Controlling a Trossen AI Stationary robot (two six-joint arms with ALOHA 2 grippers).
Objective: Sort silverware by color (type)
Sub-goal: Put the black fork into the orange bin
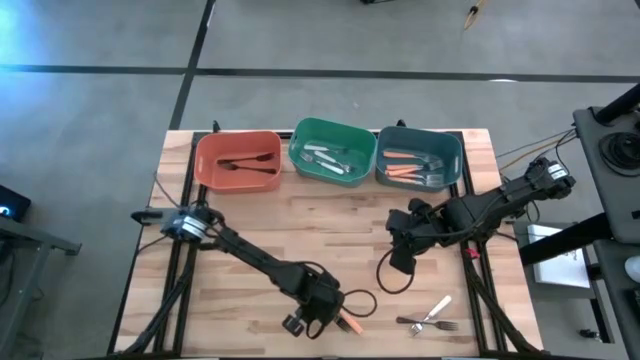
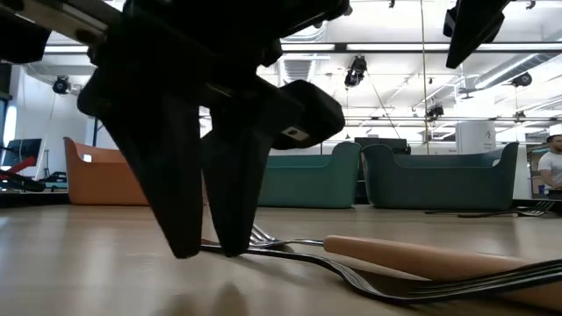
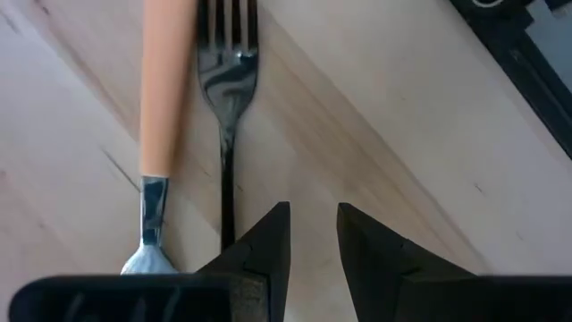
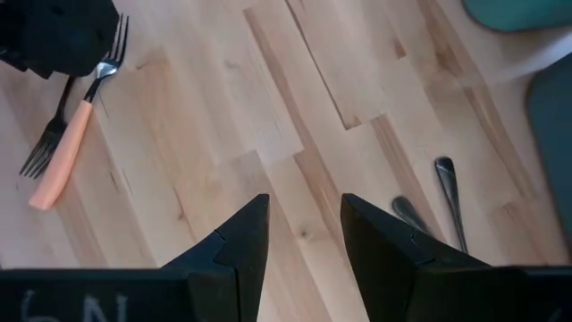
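An orange-handled fork [image 3: 165, 89] and a black fork [image 3: 228, 98] lie side by side flat on the wood near the table's near edge. They also show in the low view as orange handle [image 2: 421, 257] and black fork [image 2: 386, 288]. My left gripper [image 3: 315, 234] points down just beside the black fork's handle. It is open by a narrow gap, with its fingertips [image 2: 184, 250] at the table top. My right gripper [image 4: 304, 219] is open and hovers over bare wood to the right of centre [image 1: 400, 260]. Two more forks [image 1: 432, 315] lie near the right near corner. My left gripper comes from above, pointing down. One finger [image 3: 268, 246] stands right at the side of the black fork's handle [image 3: 227, 215], and the handle lies outside the gap. Whether the finger touches the handle, I cannot tell.
Three bins stand in a row at the far edge: red-orange [image 1: 238, 160] holding black forks, green [image 1: 333, 150] holding white-handled ones, teal [image 1: 420, 157] holding orange-handled ones. My grippers' own black cables loop above the wood [image 1: 385, 280] between the arms. Bare wood lies mid-table.
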